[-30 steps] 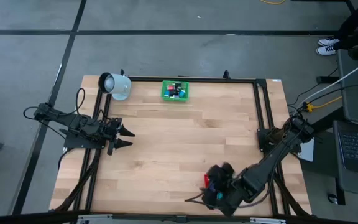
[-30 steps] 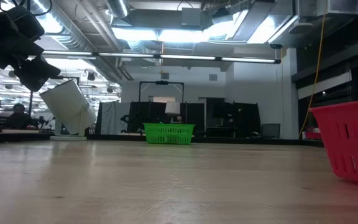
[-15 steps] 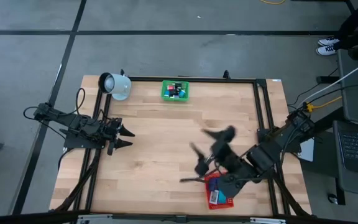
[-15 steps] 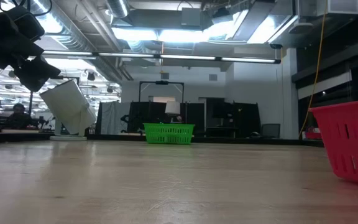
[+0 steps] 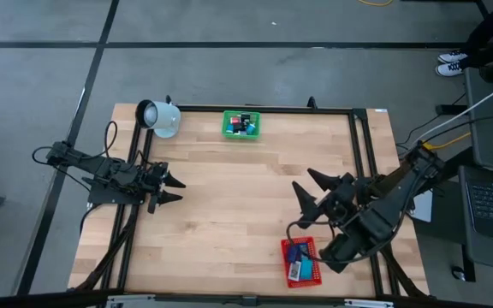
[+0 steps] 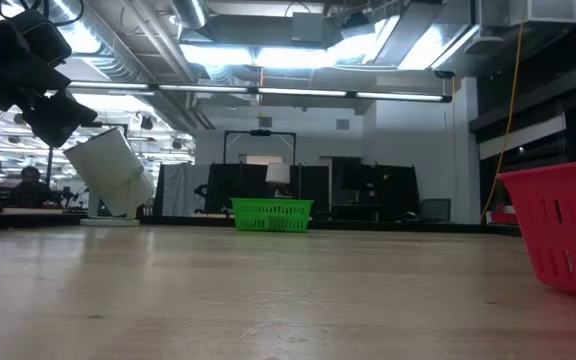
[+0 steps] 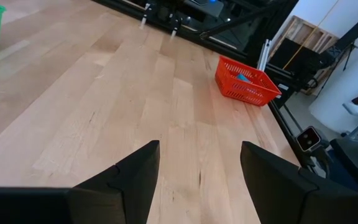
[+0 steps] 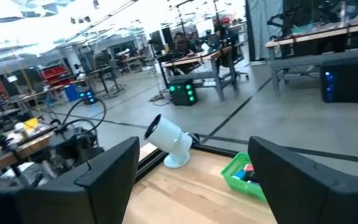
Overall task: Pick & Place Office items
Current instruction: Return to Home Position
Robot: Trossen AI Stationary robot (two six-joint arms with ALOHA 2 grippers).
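On the way to the green tray over the worktop [image 5: 229, 214], sorting still going on.

Raised above the right half, just beside the red tray [image 5: 285, 257]: right hand [image 5: 305, 192], spread wide, carrying nothing. Parked at the left edge: left hand [image 5: 178, 190], likewise wide and empty. Leaning at the far left corner: white lamp [image 5: 159, 117]. Gathered in the red tray and in the green tray [image 5: 227, 130] at the far edge: office items [image 5: 298, 255], none loose on the boards. Judged next: reach the right hand out to the green tray, clear of the red tray's rim.
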